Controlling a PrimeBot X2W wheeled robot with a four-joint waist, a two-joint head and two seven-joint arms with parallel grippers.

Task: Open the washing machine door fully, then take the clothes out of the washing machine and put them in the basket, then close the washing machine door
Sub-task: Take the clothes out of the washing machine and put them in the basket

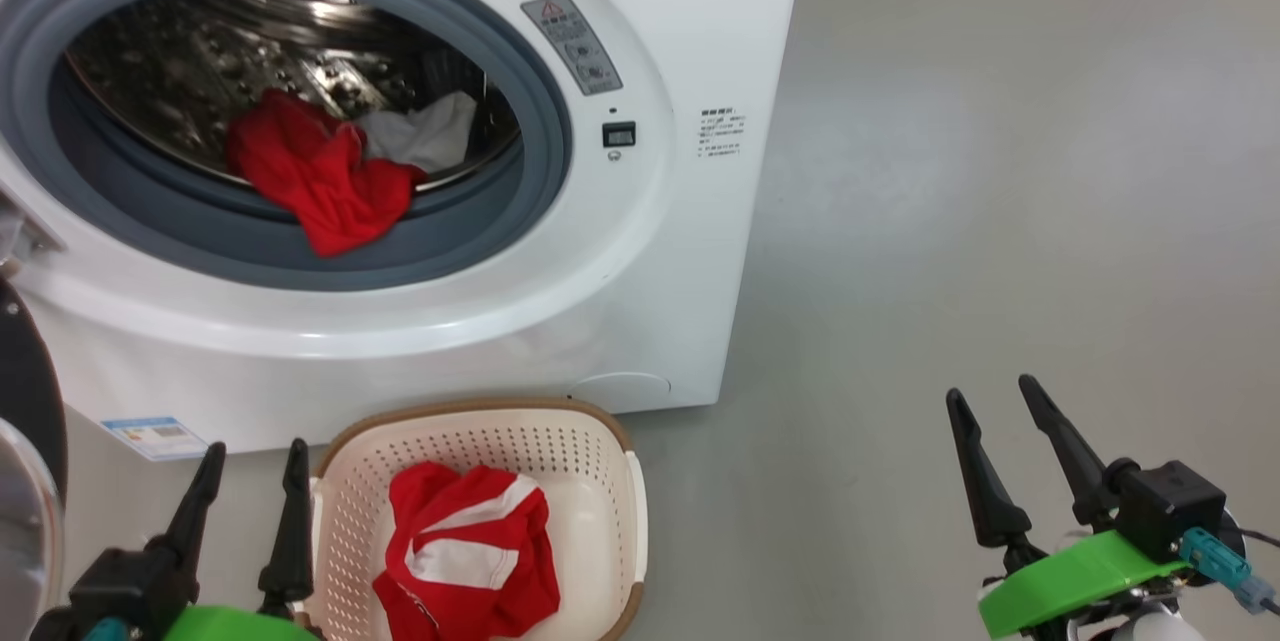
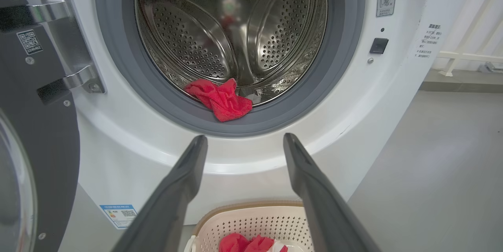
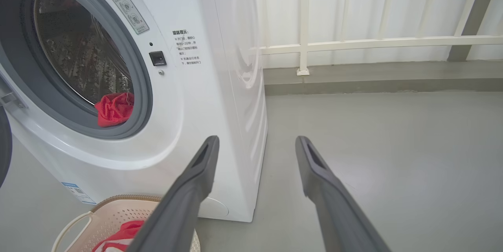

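The white washing machine (image 1: 640, 251) stands with its door (image 2: 35, 157) swung open to the left. Red clothes (image 1: 315, 171) with a pale piece hang over the lower drum lip and grey gasket; they also show as clothes (image 2: 222, 98) and clothes (image 3: 114, 108). The cream basket (image 1: 600, 461) sits on the floor below the opening, holding a red-and-white garment (image 1: 465, 551). My left gripper (image 1: 255, 456) is open and empty just left of the basket, and its fingers point at the drum. My right gripper (image 1: 1000, 396) is open and empty over bare floor to the machine's right.
Grey floor (image 1: 1000, 171) spreads to the right of the machine. A white railing (image 3: 353, 41) and a low kerb run along the wall behind. The open door's hinge (image 2: 67, 32) is at the left of the opening.
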